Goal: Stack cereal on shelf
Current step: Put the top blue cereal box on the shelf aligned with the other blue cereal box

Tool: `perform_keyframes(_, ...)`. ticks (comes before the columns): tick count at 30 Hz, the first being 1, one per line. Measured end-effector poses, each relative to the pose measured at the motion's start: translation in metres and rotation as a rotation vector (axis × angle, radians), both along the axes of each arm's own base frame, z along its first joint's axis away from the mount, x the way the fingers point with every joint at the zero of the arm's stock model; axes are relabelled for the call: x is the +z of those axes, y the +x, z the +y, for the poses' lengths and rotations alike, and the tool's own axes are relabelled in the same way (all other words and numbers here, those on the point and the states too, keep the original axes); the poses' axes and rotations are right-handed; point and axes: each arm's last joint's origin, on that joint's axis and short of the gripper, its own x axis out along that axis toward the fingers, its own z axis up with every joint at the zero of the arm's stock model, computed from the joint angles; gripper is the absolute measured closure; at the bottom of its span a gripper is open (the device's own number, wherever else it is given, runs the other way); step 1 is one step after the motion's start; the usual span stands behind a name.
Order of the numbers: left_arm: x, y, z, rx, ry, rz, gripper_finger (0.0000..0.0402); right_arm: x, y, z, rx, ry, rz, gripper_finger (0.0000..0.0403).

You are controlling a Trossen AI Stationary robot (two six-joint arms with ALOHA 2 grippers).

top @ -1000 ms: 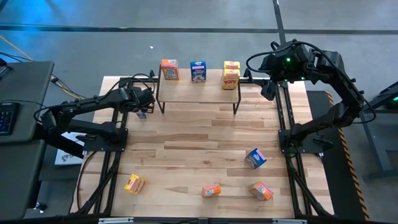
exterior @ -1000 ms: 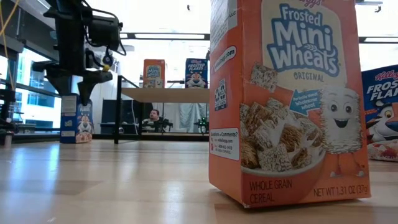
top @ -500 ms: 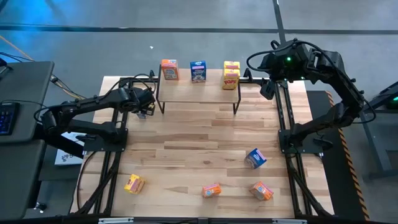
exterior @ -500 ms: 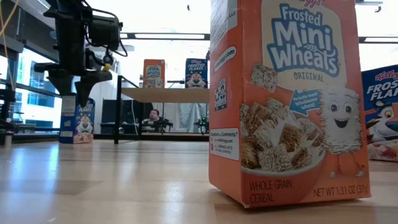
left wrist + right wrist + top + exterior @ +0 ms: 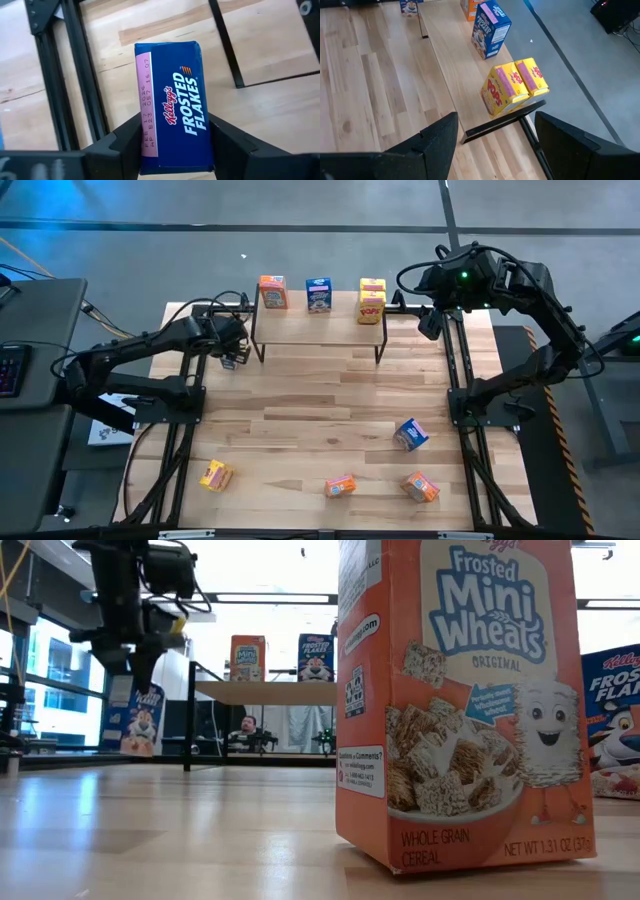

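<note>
The left claw (image 5: 172,145) is pinching a blue Frosted Flakes box (image 5: 172,107) between its two fingers, holding it clear of the worktop (image 5: 320,400) just beside the shelf (image 5: 320,325). The right claw (image 5: 495,135) is hanging with fingers spread and nothing between them, just off the shelf's other end, the two yellow boxes (image 5: 515,85) sitting on the shelf directly ahead of it.
</note>
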Motion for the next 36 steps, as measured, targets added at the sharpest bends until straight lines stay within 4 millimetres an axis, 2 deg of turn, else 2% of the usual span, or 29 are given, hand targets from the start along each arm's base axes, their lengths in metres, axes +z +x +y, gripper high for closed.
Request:
perform_keyframes(16, 0.014, -0.011, -0.005, -0.035, 0.032, -0.011, 0.0238, 0.0, 0.001, 0.0, -0.017, 0.016, -0.009, 0.0145)
perform_keyframes(26, 0.029, -0.026, -0.014, -0.035, 0.103, -0.089, 0.0239, 0.0, 0.001, 0.0, -0.017, 0.016, -0.008, 0.0145)
perform_keyframes(36, 0.069, -0.04, -0.018, -0.052, 0.264, -0.171, 0.0239, 0.0, 0.001, -0.001, -0.035, 0.031, -0.019, 0.0145)
